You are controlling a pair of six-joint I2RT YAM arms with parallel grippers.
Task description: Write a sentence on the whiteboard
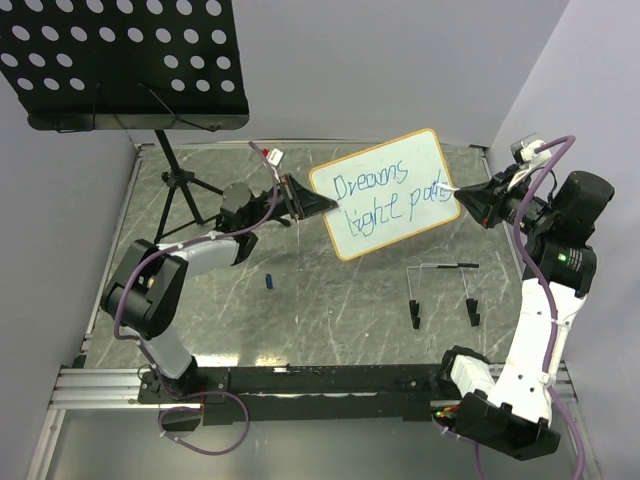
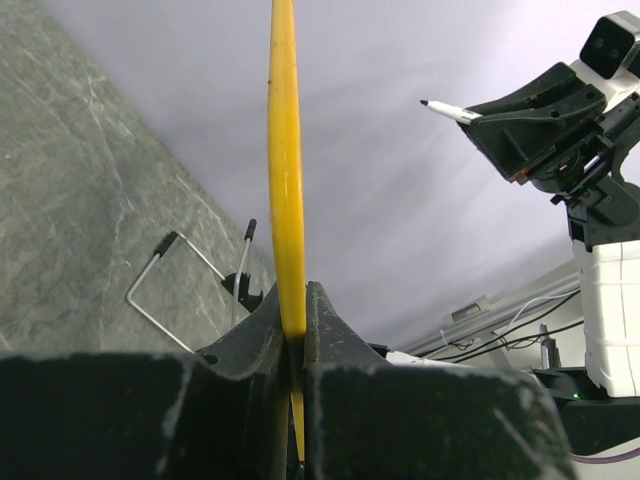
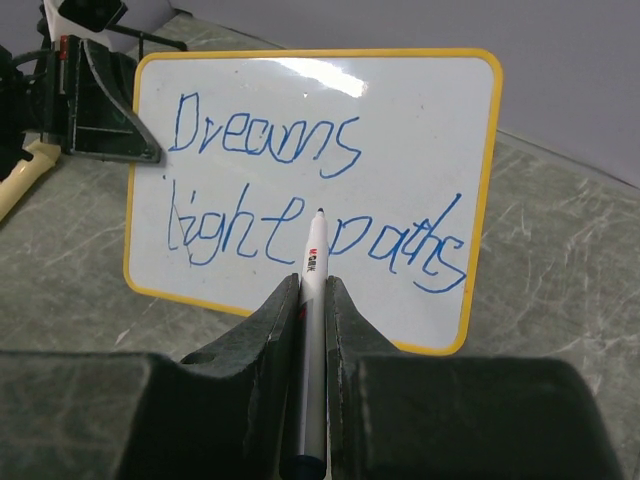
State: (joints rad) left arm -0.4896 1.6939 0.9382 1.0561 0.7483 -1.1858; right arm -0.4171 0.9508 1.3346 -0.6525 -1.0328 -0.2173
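Note:
The whiteboard (image 1: 387,192) has a yellow-tan frame and is held up off the table, tilted. It bears the sentence (image 3: 310,205) in blue, two lines reading "Dreams light paths". My left gripper (image 1: 318,205) is shut on the board's left edge; in the left wrist view the board (image 2: 285,180) shows edge-on between the jaws of that gripper (image 2: 296,330). My right gripper (image 1: 468,198) is shut on a white marker (image 3: 314,290), uncapped, its tip (image 1: 447,189) close to the board's right edge. In the right wrist view the tip sits in front of the lower line.
A black perforated music-stand tray (image 1: 120,60) on a tripod stands at the back left. A bent wire stand (image 1: 443,290) lies on the table right of centre. A small blue cap (image 1: 271,282) lies on the marble-patterned table.

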